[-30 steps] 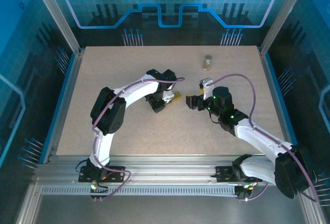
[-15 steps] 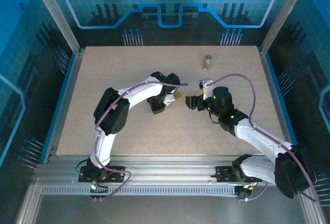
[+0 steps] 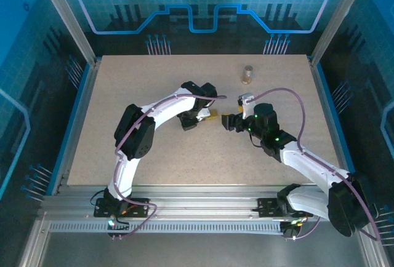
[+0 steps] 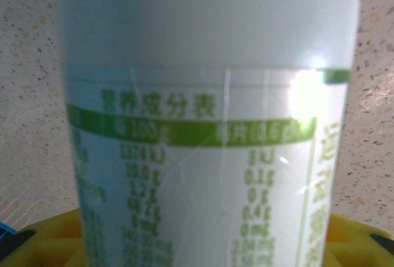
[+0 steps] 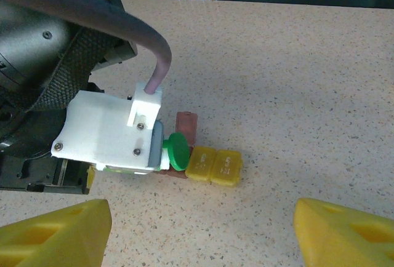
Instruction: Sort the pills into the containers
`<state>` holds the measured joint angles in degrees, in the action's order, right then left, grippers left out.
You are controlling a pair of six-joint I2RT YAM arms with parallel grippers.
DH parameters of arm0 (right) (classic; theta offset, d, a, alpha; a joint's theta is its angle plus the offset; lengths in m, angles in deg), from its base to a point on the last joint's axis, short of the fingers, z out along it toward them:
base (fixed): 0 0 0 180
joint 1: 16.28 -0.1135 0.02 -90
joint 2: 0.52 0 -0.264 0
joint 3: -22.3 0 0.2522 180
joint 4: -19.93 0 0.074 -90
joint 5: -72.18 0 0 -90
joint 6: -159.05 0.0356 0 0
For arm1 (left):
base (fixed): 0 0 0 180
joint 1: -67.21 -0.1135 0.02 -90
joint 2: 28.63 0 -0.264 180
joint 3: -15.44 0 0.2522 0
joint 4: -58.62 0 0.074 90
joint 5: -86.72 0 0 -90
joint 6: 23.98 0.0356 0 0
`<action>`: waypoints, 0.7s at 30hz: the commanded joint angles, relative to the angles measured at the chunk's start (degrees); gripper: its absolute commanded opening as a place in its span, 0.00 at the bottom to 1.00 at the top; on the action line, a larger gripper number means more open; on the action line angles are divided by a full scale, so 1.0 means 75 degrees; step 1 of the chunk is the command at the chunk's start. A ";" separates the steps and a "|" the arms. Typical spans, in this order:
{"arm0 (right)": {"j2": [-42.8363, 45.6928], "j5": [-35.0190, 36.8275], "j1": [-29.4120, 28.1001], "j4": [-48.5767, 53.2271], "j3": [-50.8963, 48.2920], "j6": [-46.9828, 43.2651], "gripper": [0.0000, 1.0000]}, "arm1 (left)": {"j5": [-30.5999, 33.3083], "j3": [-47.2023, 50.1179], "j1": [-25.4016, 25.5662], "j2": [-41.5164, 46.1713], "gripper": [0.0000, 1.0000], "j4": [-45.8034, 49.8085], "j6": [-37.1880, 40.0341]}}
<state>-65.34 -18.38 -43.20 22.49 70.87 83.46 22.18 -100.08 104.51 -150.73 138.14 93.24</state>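
Sorting looks barely begun to me: my left gripper (image 3: 199, 117) is clamped on the white pill bottle (image 4: 209, 125), its green cap (image 5: 178, 151) apparently on, mid-frame beside the yellow container (image 5: 214, 165) and red-brown container (image 5: 186, 123). My right gripper (image 5: 200, 230) hovers nearby, jaws wide, empty.

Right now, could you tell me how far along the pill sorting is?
Done: nothing visibly sorted; no loose pills show. In hand: the left gripper holds the white bottle sideways, green cap on, beside the yellow boxes and the red-brown box. The right gripper stands open facing them. Left: uncapping, then all the sorting.
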 commanded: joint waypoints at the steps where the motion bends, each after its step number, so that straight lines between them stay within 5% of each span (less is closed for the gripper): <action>1: 0.0091 -0.0123 0.0108 -0.0116 -0.0024 0.0116 0.78 | 0.0332 -0.0282 -0.0014 -0.0196 0.00 0.0342 0.0239; 21: -0.0052 -0.0209 0.0103 -0.0124 0.0006 0.0146 0.79 | 0.1415 -0.0374 0.0077 -0.0517 0.00 0.0496 0.0963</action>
<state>-65.41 -19.19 -43.20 22.49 70.87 83.88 30.04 -102.48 104.57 -154.38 140.04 98.00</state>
